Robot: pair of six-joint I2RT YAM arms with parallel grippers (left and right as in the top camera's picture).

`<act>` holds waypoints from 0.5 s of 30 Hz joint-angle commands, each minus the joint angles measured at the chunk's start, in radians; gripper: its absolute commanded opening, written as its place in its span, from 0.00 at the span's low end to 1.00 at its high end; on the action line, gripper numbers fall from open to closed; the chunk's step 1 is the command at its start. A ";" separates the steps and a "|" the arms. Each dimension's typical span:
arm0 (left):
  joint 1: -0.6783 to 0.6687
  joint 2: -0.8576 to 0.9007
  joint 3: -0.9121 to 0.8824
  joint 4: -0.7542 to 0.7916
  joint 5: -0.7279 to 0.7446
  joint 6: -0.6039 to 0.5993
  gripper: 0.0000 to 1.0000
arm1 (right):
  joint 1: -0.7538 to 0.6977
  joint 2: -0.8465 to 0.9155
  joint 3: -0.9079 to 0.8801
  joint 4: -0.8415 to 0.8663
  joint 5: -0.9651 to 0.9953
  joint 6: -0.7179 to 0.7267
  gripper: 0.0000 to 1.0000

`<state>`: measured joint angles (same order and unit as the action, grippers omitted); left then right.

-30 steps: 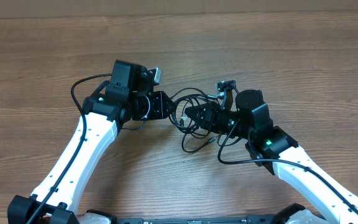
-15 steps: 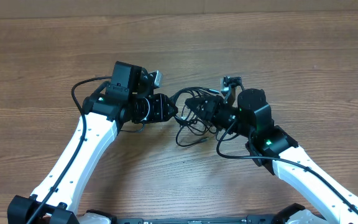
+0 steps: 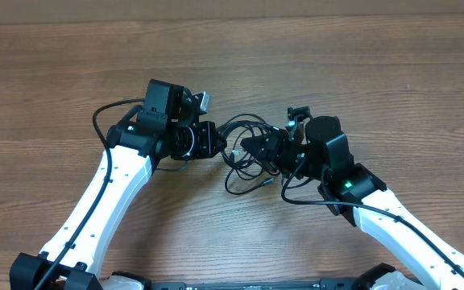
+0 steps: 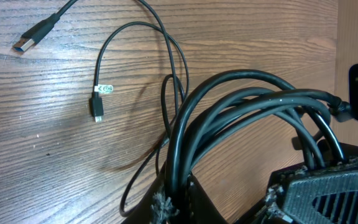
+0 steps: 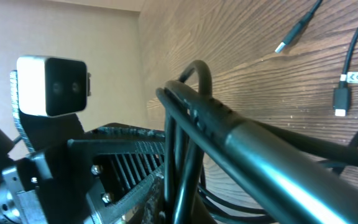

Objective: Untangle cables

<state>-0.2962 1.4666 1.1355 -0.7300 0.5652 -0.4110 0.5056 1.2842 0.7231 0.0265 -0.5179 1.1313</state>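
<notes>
Left wrist view, nearest first: the left gripper [image 4: 178, 200] sits at the bottom edge, pressed together on a bunch of the cables [image 4: 241, 93]. The strands fan up out of it and arch off to the right of the frame. Further out, thinner loops hang slack above the worktop [image 4: 42, 155]. One ends in a small plug [image 4: 97, 107] pointing down the frame. Beyond that, in the upper left corner, a silver-tipped USB plug [image 4: 27, 42] hangs on a diagonal with its tip aimed lower left.

From the right wrist, the right gripper [image 5: 182, 196] looks pinched shut on strands too, though its tips are mostly hidden behind them.

Progress-wise, I'd call this early to middle. Overhead, the bunch sits mid-frame, strung between the left gripper [image 3: 214, 143] and the right gripper [image 3: 254, 148], which are near each other. A couple of ends are free, but the loops cross over one another in the middle. No cord lies on its own yet, so the real separating is left to do.

The bunch's long axis runs roughly left to right across the frame, gripper to gripper. One loop bulges toward the top and another sags toward the bottom.
</notes>
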 commanded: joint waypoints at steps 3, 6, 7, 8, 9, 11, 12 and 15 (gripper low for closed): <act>0.003 -0.016 0.022 0.009 0.020 0.015 0.08 | 0.004 -0.002 0.003 -0.018 0.004 -0.083 0.04; 0.014 -0.016 0.027 0.038 0.082 0.015 0.07 | 0.004 -0.002 0.003 -0.111 0.039 -0.161 0.04; 0.022 -0.016 0.031 0.052 0.111 0.015 0.06 | 0.004 -0.002 0.003 -0.148 0.048 -0.187 0.04; 0.030 -0.016 0.037 0.063 0.140 0.015 0.06 | 0.004 -0.002 0.003 -0.186 0.057 -0.212 0.04; 0.040 -0.016 0.044 0.071 0.165 0.015 0.06 | 0.004 -0.002 0.003 -0.232 0.069 -0.240 0.04; 0.063 -0.016 0.058 0.080 0.199 0.015 0.05 | 0.004 -0.002 0.003 -0.319 0.100 -0.285 0.04; 0.073 -0.016 0.066 0.080 0.207 0.015 0.05 | 0.004 -0.002 0.003 -0.364 0.119 -0.306 0.04; 0.103 -0.016 0.079 0.079 0.215 0.015 0.04 | 0.004 -0.002 0.003 -0.469 0.188 -0.343 0.04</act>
<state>-0.2390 1.4666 1.1606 -0.6617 0.7292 -0.4110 0.5064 1.2839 0.7269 -0.3836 -0.4301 0.8852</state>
